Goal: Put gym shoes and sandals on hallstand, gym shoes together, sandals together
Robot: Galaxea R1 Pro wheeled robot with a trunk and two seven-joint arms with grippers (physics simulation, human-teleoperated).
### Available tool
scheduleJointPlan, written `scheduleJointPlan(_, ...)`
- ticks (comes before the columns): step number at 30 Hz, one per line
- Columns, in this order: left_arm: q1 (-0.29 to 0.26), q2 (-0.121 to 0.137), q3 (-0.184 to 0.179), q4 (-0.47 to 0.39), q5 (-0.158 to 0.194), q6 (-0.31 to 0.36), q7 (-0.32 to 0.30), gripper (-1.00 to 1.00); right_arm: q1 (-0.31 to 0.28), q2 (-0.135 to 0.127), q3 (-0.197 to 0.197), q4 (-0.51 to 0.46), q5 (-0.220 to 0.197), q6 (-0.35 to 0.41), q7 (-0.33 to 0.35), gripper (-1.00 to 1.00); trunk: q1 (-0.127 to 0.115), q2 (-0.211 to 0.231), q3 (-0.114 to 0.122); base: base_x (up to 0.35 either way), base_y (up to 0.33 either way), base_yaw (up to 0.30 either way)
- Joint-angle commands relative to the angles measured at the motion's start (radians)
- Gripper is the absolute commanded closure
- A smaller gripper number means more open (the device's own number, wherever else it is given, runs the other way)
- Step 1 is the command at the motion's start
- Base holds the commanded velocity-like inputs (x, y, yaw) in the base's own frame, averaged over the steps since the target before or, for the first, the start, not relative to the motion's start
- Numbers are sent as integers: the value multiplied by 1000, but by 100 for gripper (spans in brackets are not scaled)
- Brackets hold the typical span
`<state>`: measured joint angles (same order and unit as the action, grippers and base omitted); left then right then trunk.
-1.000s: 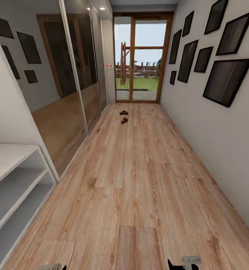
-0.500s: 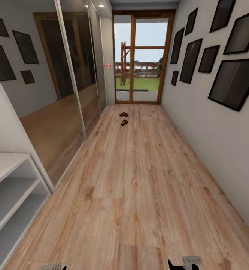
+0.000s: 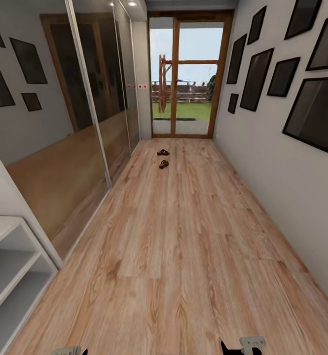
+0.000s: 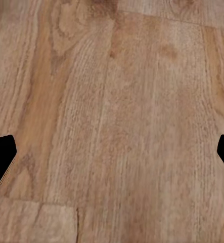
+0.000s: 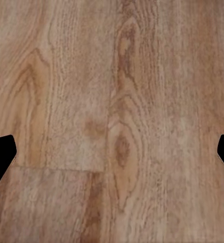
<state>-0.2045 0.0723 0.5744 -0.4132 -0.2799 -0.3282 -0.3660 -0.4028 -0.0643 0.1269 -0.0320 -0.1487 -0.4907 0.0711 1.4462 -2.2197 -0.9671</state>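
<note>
Two brown sandals lie far down the corridor floor [image 3: 183,236], one [image 3: 163,152] just beyond the other [image 3: 164,163], close to the glass door. The gym shoes are out of view. At the near left stands a corner of the light-grey hallstand [image 3: 8,254], its flat top and two open tiers bare. Small parts of both arms show at the head view's lower edge. In the left wrist view my left gripper [image 4: 112,157] is open over bare wood planks. My right gripper [image 5: 112,154] is open over the planks too, holding nothing.
Mirrored sliding wardrobe doors [image 3: 85,113] line the left wall. The right wall [image 3: 277,162] carries several dark picture frames. A wood-framed glass door [image 3: 183,74] closes the far end, with a garden behind it. The plank floor runs long and narrow between the walls.
The whole head view has moved forward along the corridor: the hallstand slid toward the lower left edge and the sandals appear slightly nearer. Both grippers stay open.
</note>
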Motion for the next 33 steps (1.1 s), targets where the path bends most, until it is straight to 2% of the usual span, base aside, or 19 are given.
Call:
scheduleJointPlan(1, -1, -1, 9, 1, -9, -4, -6, -100, -1, 0, 7, 1, -11, -3, 5, -100, 0, 0, -1, 338, 0, 0)
scheduleJointPlan(9, -1, 0, 9, 1, -9, -4, -8, -100, -1, -2, 7, 1, -11, -5, 4, -100, 0, 0, 1, 338, 0, 0)
scheduleJointPlan(33, -1, 0, 9, 0, -9, -5, -10, -100, -1, -1, 7, 1, -11, -5, 4, -100, 0, 0, 27, 337, 0, -43)
